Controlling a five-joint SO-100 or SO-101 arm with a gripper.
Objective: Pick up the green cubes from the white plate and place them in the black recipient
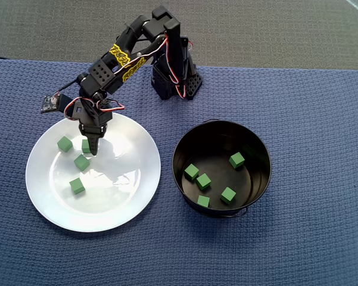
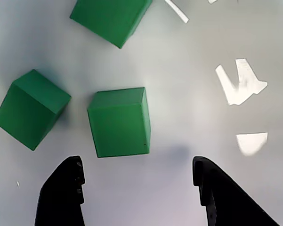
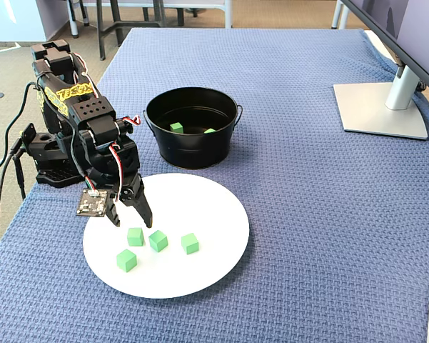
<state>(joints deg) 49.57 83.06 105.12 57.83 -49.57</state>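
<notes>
Several green cubes lie on the white plate (image 1: 122,193) at the left of the overhead view, among them one (image 1: 64,143) at the far left and one (image 1: 77,186) lower down. My gripper (image 1: 93,148) hangs open just above the plate, beside a cube (image 1: 85,145). In the wrist view that cube (image 2: 120,121) lies just ahead of my gripper (image 2: 137,162), with nothing between the black fingers (image 2: 66,193). Two more cubes (image 2: 30,108) (image 2: 110,19) lie around it. The black recipient (image 1: 221,131) stands right of the plate with several green cubes (image 1: 204,181) inside.
A blue woven cloth (image 3: 307,214) covers the table. The arm's base (image 1: 174,77) stands behind the plate and the pot. In the fixed view a monitor stand (image 3: 380,107) sits at the far right, and the pot (image 3: 193,143) is just behind the plate (image 3: 207,207).
</notes>
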